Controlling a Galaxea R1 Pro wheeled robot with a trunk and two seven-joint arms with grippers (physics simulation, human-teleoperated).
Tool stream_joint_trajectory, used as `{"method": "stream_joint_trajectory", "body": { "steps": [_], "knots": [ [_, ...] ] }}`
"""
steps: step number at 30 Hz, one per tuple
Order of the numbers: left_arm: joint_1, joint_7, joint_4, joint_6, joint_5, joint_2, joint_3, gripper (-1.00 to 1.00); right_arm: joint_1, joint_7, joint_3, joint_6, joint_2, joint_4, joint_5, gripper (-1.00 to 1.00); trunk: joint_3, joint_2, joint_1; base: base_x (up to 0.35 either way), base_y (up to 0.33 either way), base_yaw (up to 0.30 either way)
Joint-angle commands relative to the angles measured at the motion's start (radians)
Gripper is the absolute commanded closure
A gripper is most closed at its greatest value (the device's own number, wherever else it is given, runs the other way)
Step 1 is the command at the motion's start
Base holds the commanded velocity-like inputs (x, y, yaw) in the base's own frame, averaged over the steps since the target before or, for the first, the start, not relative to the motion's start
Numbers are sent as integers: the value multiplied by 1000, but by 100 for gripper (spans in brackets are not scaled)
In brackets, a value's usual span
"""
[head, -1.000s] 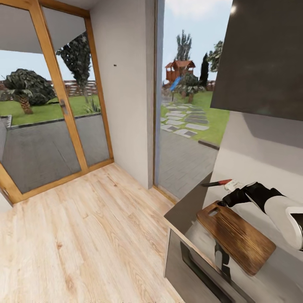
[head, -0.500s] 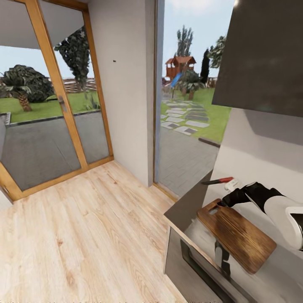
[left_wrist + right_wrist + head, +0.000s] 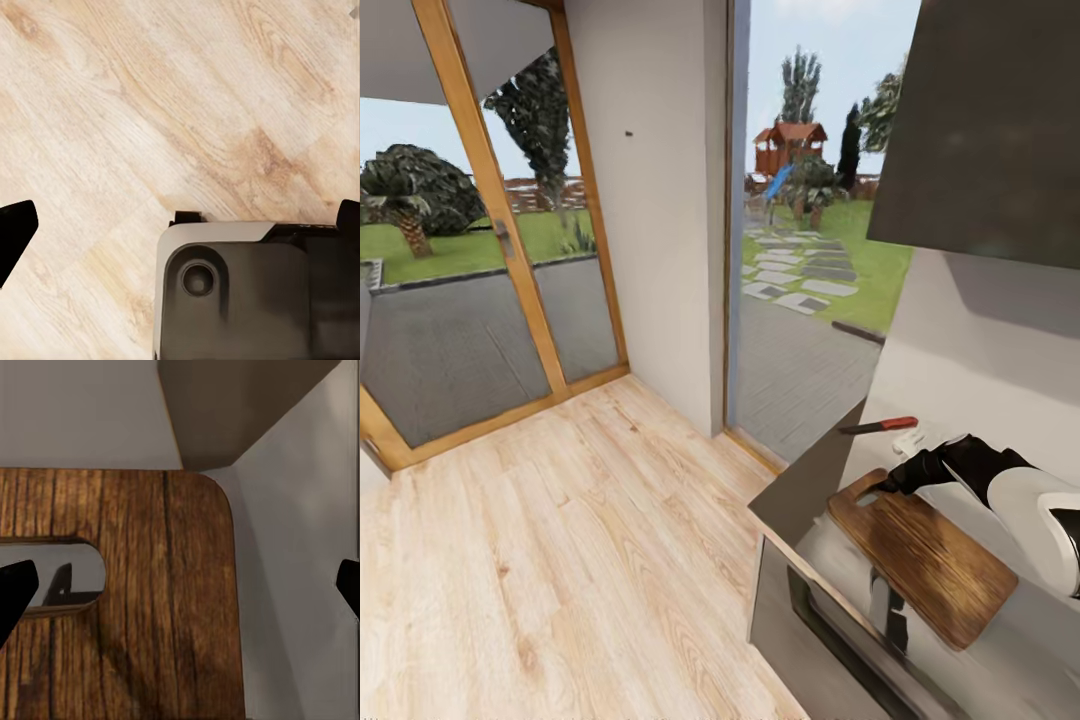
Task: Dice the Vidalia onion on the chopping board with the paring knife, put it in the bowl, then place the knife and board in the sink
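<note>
From the head camera, the smooth grey worktop table [image 3: 830,470] sits at the lower right of the view, over dark grey cabinets with a bar handle [image 3: 840,625]. On it lies the rectangular brown wooden chopping board [image 3: 922,558], grain showing, its slotted handle end toward the table's far end near the glass. The small paring knife with a dark blade and red handle [image 3: 880,425] rests beyond the board, near the table's far end by the wall, apart from the board. The right arm's black claw [image 3: 892,481] hovers at the board's handle end; whether its fingers are apart cannot be told here. Pale wood plank floor [image 3: 560,560] and wood-framed glass doors [image 3: 490,240] take up the left.

The left wrist camera looks down on the same plank floor [image 3: 165,112]; the left claw's tips stand wide apart.

The right wrist camera shows the board's rounded corner and handle slot [image 3: 172,585] on the grey table [image 3: 292,585], with the right claw's tips spread wide, gripping nothing.
</note>
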Motion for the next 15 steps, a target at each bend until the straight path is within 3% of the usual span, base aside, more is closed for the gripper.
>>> {"method": "stream_joint_trajectory", "body": {
  "steps": [1,15],
  "knots": [
    [0,0,-1,-2,5,0,0,-100,-1,5,5,6,0,-2,-6,-100,-3,-2,1,77,-103,0],
    [0,-1,0,-2,5,0,-1,-100,0,4,5,6,0,-2,-5,-100,-24,-2,1,16,-20,0]
  ]
}}
